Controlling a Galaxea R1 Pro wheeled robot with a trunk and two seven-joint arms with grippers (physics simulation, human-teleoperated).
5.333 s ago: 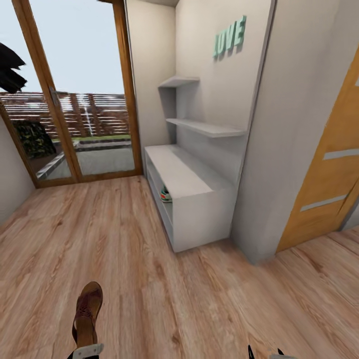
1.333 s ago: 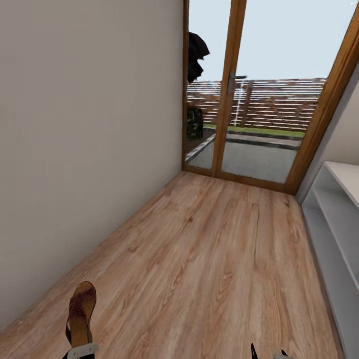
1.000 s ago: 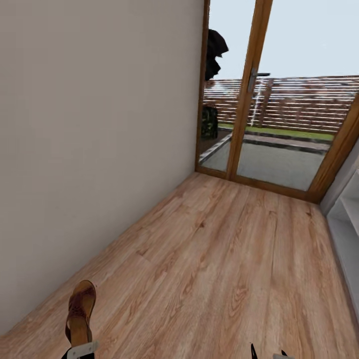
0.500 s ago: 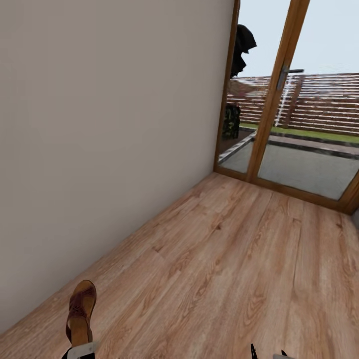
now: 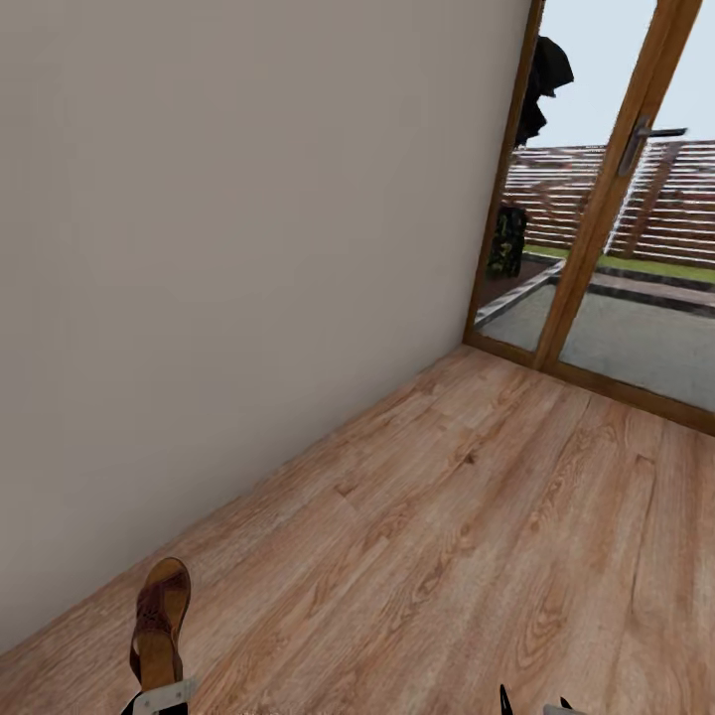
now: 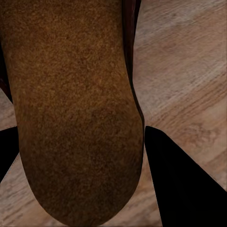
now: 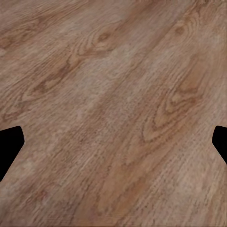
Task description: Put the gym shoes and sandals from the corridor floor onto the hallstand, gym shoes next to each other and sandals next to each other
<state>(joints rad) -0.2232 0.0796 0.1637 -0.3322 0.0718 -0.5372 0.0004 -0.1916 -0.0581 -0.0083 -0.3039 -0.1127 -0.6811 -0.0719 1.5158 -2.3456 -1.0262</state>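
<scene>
A brown leather sandal (image 5: 159, 621) hangs in my left gripper (image 5: 157, 695) at the bottom left of the head view, toe pointing away, above the corridor floor (image 5: 447, 536). In the left wrist view its tan sole (image 6: 71, 109) sits between the two black fingers (image 6: 182, 189), and the left gripper (image 6: 90, 165) is shut on it. The right gripper (image 5: 531, 703) just peeks in at the bottom edge. Its fingertips (image 7: 9, 142) stand far apart over bare planks, so the right gripper (image 7: 113, 142) is open and holds nothing. The gym shoes, the other sandal and the hallstand are out of view.
A plain beige wall (image 5: 248, 248) runs along the left, close to the held sandal. A glass door in a wooden frame (image 5: 601, 228) closes the corridor's far end at the right. Wood-plank floor stretches ahead and to the right.
The camera has swung left: the wall takes up more of the picture, the door has slid right, and the pale shelf unit has left the right edge. The sandal stays in my left gripper.
</scene>
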